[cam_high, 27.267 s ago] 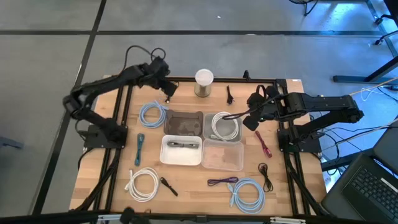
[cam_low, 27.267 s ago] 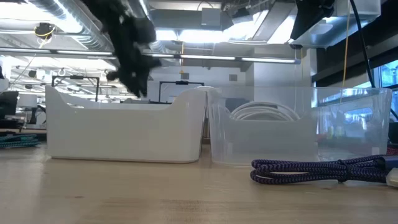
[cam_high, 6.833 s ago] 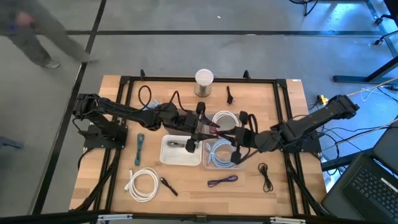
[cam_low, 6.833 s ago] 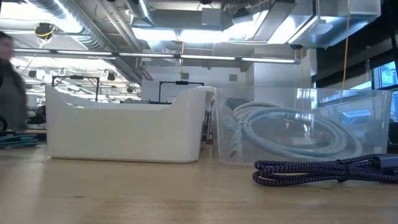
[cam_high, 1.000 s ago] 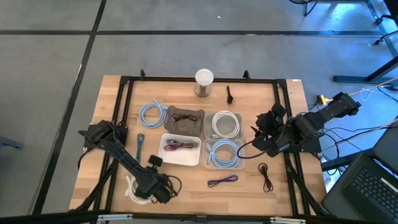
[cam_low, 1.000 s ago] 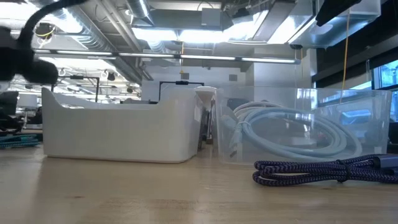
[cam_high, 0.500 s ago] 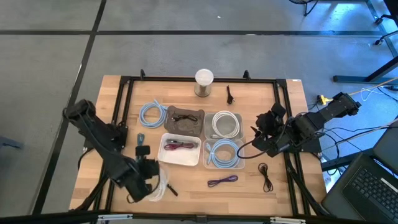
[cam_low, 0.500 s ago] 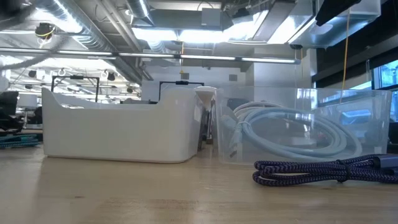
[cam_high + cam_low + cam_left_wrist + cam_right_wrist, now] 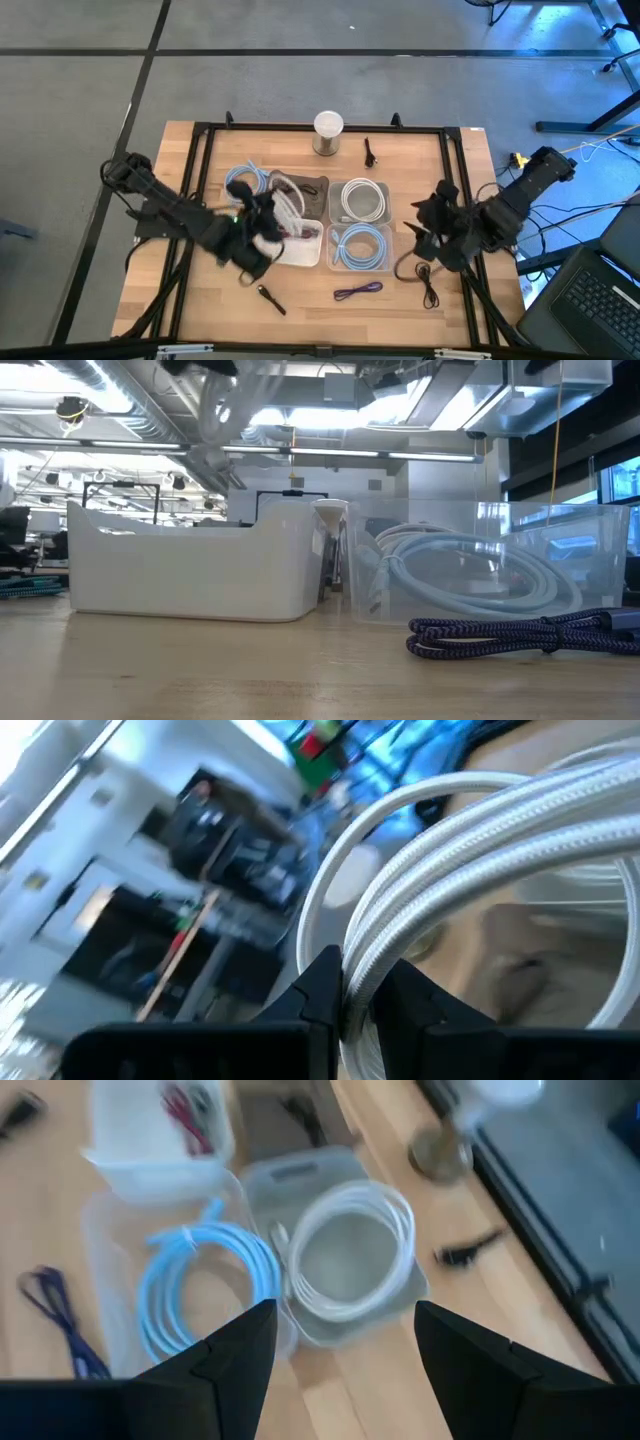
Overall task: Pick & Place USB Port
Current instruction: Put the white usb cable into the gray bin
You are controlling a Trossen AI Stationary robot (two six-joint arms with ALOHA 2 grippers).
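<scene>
White cable coil [image 9: 287, 212] up in my left gripper [image 9: 262, 226], clamped tight.
It hangs over what looks like the white bin [image 9: 301, 250]; my right gripper [image 9: 428, 238] gapes wide above the counter [image 9: 320, 300].

The white cable coil [image 9: 283, 212] is hanging in loose loops above the white bin [image 9: 303, 250], left of centre. Its braided strands [image 9: 470, 850] are running between closed dark fingers [image 9: 322, 982]. A purple cable [image 9: 358, 291] is lying flat on the near table edge.
</scene>
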